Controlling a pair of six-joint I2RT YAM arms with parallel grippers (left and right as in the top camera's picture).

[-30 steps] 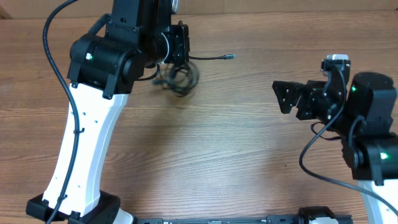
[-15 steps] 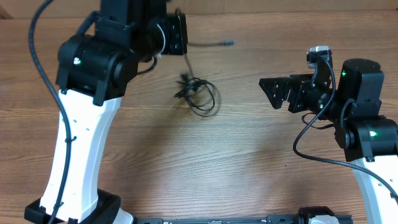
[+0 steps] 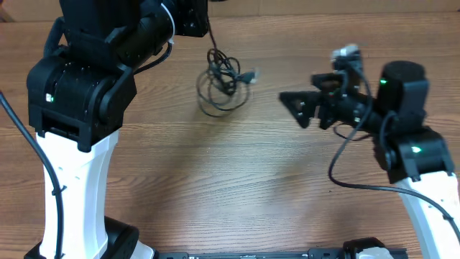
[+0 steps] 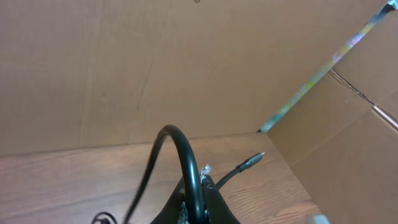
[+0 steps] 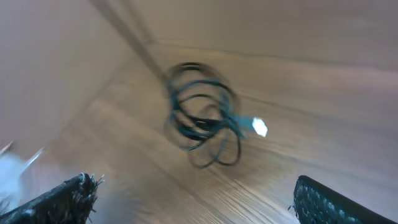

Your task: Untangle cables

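Observation:
The cables (image 3: pixel 223 85) are a small black coiled bundle with a pale plug end (image 3: pixel 251 74), hanging from a strand that runs up to my left gripper (image 3: pixel 203 16) at the top of the overhead view. In the left wrist view my left gripper (image 4: pixel 198 208) is shut on a black cord (image 4: pixel 186 158), with another plug end (image 4: pixel 252 160) beyond it. My right gripper (image 3: pixel 295 109) is open, to the right of the bundle and apart from it. The right wrist view shows the blurred bundle (image 5: pixel 202 118) ahead between the open fingers (image 5: pixel 193 202).
The wooden table (image 3: pixel 215 187) spans the overhead view. Cardboard walls (image 4: pixel 155 62) stand behind the table in the left wrist view. The thick arm cables (image 3: pixel 345 169) hang by the right arm.
My left gripper has risen straight up, lifting the cable bundle off the table so it dangles. My right arm has moved left toward the bundle.

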